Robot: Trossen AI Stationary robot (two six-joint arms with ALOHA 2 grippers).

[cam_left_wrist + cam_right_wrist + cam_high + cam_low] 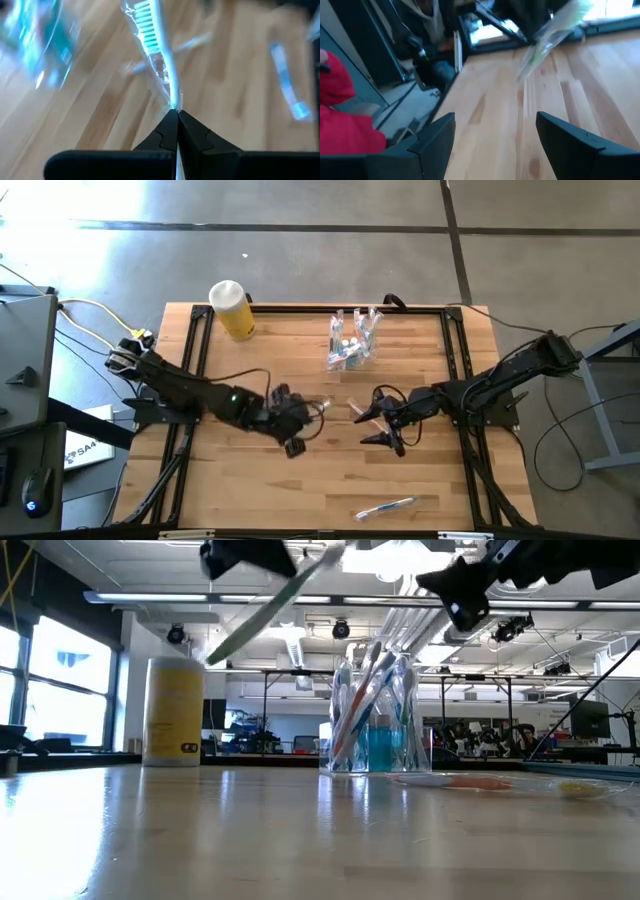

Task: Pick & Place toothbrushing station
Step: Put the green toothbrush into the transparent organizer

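On a wooden counter [300, 490] seen from above: two dark arms reaching in from either side and nearly meeting at the middle. Standing at the far edge, left of centre, a yellow cylinder container [233, 310] with a white top. Sitting right of it, near the far edge, a small clear plastic cup [353, 340] crowded with slim toothbrushes and teal tubes. Hanging above the centre, the left gripper [318, 411], jaws pinched fully together on the handle of a teal-bristled toothbrush [152, 42] in clear wrap, lifting it clear of the wood, brush head angled up and away from the fingers. Hovering just beside it on the right, the right gripper [378, 425], jaws spread wide and holding nothing. Lying alone near the front edge, right of centre, one more wrapped toothbrush [386, 507]. Showing beyond the counter in the right wrist view, a person's red sleeve [342, 115].
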